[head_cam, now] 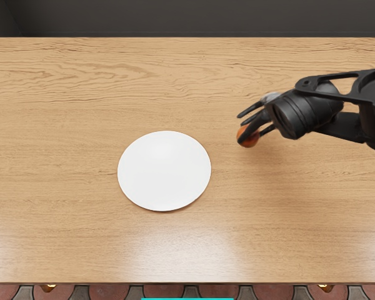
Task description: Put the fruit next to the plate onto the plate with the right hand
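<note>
Head view: right hand (pixel 276 116) was closed round the orange fruit (pixel 245 139), beside the empty plate (pixel 164 170).
Done: the grasp, seemingly.
Left: carrying, placing.

The single head view looks down at a slant across the table (pixel 62 94).

Bare desk (pixel 81 87) runs unbroken from the right robot hand (pixel 280 116) to the plate (pixel 164 170), its flat top open.

We see a table (pixel 81 81) of grained, faintly glossy wood, a smooth matt plate (pixel 164 170), a smooth fruit (pixel 246 137) and a matt plastic-looking hand (pixel 282 116).
</note>
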`<state>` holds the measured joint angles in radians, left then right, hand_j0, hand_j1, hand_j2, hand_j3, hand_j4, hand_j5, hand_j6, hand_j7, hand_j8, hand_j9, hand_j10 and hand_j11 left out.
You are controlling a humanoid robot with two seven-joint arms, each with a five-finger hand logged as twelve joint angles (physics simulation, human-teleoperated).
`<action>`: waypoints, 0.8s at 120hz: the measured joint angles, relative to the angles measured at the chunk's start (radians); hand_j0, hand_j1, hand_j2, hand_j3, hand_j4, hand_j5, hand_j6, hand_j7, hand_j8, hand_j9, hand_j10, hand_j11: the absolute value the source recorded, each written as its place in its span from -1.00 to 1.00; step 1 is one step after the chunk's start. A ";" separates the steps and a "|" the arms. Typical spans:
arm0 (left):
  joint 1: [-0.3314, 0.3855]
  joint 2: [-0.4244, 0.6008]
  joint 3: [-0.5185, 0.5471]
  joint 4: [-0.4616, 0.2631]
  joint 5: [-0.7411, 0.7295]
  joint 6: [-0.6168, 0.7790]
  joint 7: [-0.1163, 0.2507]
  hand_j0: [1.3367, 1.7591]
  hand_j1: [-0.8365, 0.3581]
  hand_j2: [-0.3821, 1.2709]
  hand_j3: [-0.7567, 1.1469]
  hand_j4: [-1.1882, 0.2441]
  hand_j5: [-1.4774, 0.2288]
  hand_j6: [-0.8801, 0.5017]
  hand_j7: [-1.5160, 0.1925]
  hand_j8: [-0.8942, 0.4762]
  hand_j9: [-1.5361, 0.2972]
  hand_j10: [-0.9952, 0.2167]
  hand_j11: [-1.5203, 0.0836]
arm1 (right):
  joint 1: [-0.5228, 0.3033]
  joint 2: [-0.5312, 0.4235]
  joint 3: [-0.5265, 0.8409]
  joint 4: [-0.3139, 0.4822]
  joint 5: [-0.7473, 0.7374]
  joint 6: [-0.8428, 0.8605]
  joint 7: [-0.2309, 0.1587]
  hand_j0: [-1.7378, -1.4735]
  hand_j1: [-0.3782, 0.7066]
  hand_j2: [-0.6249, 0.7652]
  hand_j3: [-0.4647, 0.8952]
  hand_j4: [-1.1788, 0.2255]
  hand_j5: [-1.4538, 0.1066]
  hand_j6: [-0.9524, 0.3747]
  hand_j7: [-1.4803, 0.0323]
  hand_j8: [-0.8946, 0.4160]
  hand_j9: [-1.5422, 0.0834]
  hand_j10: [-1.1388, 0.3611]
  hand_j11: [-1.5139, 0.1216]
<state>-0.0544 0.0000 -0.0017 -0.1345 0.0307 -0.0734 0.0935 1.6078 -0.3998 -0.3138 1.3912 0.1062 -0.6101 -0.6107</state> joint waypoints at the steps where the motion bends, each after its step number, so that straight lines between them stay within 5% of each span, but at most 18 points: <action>1: 0.000 0.000 0.000 0.000 0.000 0.000 0.000 0.52 0.52 -0.48 -0.21 0.33 0.38 -0.06 0.42 -0.04 0.34 0.26 0.52 | 0.000 0.002 0.005 0.001 0.002 0.000 0.000 -0.39 0.30 0.48 -0.32 -0.32 -0.37 -0.57 -0.28 -0.30 -0.25 -0.17 -0.29; 49: 0.000 0.000 0.000 0.000 0.000 0.000 0.000 0.52 0.52 -0.48 -0.21 0.33 0.38 -0.06 0.42 -0.04 0.34 0.26 0.52 | 0.001 0.176 0.095 0.003 0.049 0.000 0.000 -0.40 0.37 0.56 -0.32 -0.32 -0.39 -0.55 -0.29 -0.26 -0.27 -0.14 -0.30; 96: 0.000 0.000 0.000 0.001 0.000 0.000 0.000 0.52 0.52 -0.48 -0.21 0.33 0.38 -0.06 0.42 -0.04 0.34 0.26 0.52 | 0.000 0.379 0.094 -0.161 0.053 0.000 0.000 -0.39 0.36 0.60 -0.32 -0.34 -0.39 -0.58 -0.30 -0.30 -0.28 -0.14 -0.31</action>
<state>-0.0545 0.0000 -0.0016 -0.1340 0.0307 -0.0736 0.0936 1.6082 -0.0211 -0.2195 1.2303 0.1592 -0.6104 -0.6108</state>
